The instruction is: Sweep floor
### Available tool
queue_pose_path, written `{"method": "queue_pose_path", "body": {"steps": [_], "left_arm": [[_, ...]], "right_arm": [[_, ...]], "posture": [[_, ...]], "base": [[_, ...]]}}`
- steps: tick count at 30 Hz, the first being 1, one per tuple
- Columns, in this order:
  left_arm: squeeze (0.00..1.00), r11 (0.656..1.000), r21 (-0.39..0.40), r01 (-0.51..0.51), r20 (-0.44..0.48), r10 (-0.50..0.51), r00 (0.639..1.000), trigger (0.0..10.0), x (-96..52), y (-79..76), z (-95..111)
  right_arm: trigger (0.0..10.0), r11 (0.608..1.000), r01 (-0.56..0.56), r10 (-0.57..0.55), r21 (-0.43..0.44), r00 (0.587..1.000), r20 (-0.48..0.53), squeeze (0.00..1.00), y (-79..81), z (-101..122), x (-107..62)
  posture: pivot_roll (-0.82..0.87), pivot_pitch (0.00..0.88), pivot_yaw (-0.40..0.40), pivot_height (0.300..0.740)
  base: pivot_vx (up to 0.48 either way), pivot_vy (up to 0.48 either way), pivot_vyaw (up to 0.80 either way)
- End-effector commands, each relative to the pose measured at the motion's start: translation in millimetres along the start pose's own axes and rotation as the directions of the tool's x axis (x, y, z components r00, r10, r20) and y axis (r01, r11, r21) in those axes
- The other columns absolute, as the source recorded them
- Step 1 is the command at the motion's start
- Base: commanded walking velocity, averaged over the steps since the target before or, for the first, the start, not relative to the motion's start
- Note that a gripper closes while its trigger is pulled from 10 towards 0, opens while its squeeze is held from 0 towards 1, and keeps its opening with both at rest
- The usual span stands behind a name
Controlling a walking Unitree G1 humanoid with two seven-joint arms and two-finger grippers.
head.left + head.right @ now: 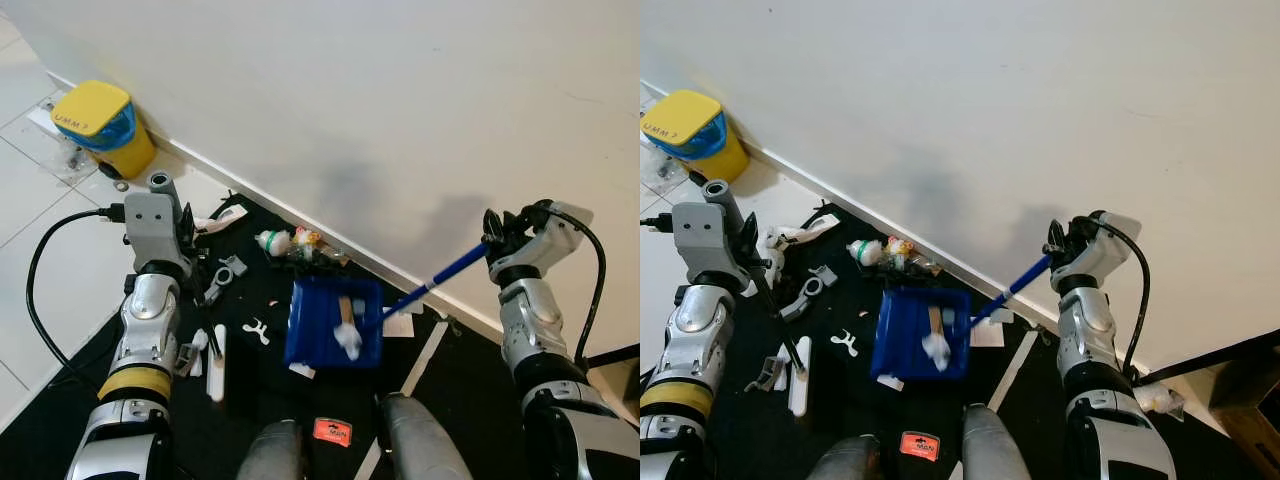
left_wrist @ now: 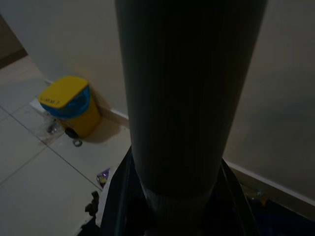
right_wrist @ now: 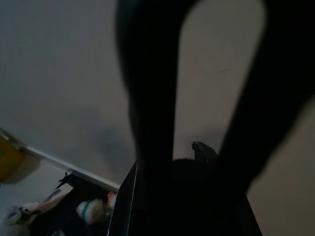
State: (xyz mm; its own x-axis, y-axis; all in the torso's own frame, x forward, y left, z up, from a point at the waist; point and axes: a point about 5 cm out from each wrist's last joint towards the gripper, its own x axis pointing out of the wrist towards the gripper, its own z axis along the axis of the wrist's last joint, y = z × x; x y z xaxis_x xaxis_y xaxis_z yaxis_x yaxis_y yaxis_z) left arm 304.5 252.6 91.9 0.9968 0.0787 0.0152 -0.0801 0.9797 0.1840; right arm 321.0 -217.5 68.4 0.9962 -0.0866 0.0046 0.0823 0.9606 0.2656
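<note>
Upper left of the frame: a yellow plastic bin with a blue liner stands against the white wall. Below it, the left gripper has its fingers clamped on a grey broom pole. Centre: a blue plastic dustpan lies on the black floor mat, holding white scraps. Right: the right gripper has its fingers clamped on the blue dustpan handle.
</note>
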Motion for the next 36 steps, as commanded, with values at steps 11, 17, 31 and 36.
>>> {"method": "queue_pose_path", "body": {"steps": [11, 17, 31, 36], "left_arm": [[0.0, 0.991, 0.13, 0.029, 0.066, -0.038, 0.997, 10.0, 10.4, 10.7, 22.0], [0.0, 0.985, 0.167, 0.044, 0.083, -0.058, 0.995, 10.0, 19.0, 12.9, 32.6], [0.0, 0.976, 0.211, 0.058, 0.188, -0.098, 0.977, 10.0, 53.4, 3.5, 73.1], [0.0, 0.976, 0.206, 0.074, 0.219, -0.119, 0.968, 10.0, 66.8, -6.3, 91.3]], "right_arm": [[10.0, 0.993, -0.067, 0.06, -0.098, 0.996, -0.068, 0.0, 13.7, -8.0, 4.8], [10.0, 0.985, -0.065, 0.053, -0.162, 0.996, -0.079, 0.0, 14.4, -4.4, 9.3], [10.0, 0.978, -0.043, 0.039, -0.204, 0.999, -0.021, 0.0, 14.2, 23.4, 28.1], [10.0, 0.978, 0.013, -0.007, -0.21, 0.999, 0.031, 0.0, 3.3, 41.1, 34.1]], "posture": [[0.05, 0.179, -0.027, 0.74], [0.06, 0.245, -0.042, 0.74], [0.02, 0.4, -0.058, 0.74], [0.0, 0.403, -0.047, 0.74]], "base": [[0.0, 0.0, 0.0], [0.0, 0.0, 0.0], [0.0, 0.0, 0.0], [0.0, 0.0, 0.0]]}}
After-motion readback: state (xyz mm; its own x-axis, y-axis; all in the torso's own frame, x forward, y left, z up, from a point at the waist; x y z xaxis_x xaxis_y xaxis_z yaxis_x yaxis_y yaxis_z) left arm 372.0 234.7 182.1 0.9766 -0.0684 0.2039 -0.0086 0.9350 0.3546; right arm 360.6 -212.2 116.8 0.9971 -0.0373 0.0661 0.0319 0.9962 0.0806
